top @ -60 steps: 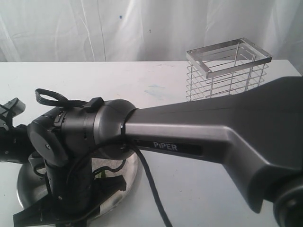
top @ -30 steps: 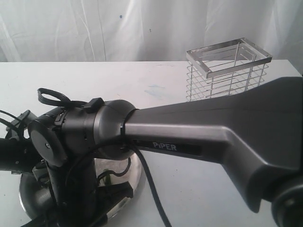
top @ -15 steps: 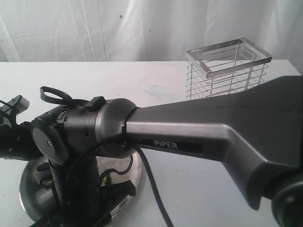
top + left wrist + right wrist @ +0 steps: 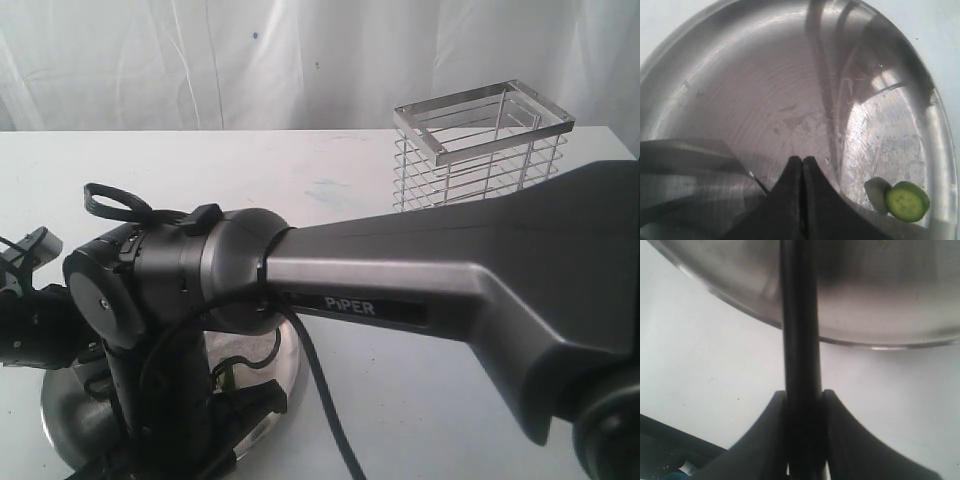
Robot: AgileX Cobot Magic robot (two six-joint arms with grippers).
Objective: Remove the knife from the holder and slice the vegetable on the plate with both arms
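In the left wrist view my left gripper is shut with nothing in it, just above the steel plate. A cut green piece of the vegetable with a pale inside lies near the plate's rim, a second piece against it. In the right wrist view my right gripper is shut on the knife by its black handle, which reaches out over the plate's rim. The blade is hidden. In the exterior view the right arm reaches across to the plate at the lower left.
The wire holder stands at the back right of the white table, with nothing showing in it. The left arm sits at the far left edge. A black cable hangs from the right arm beside the plate.
The left arm rose about half a second ago and has now dipped a little. The right arm's wrist has shifted slightly to the right over the plate. Both grippers stay shut.
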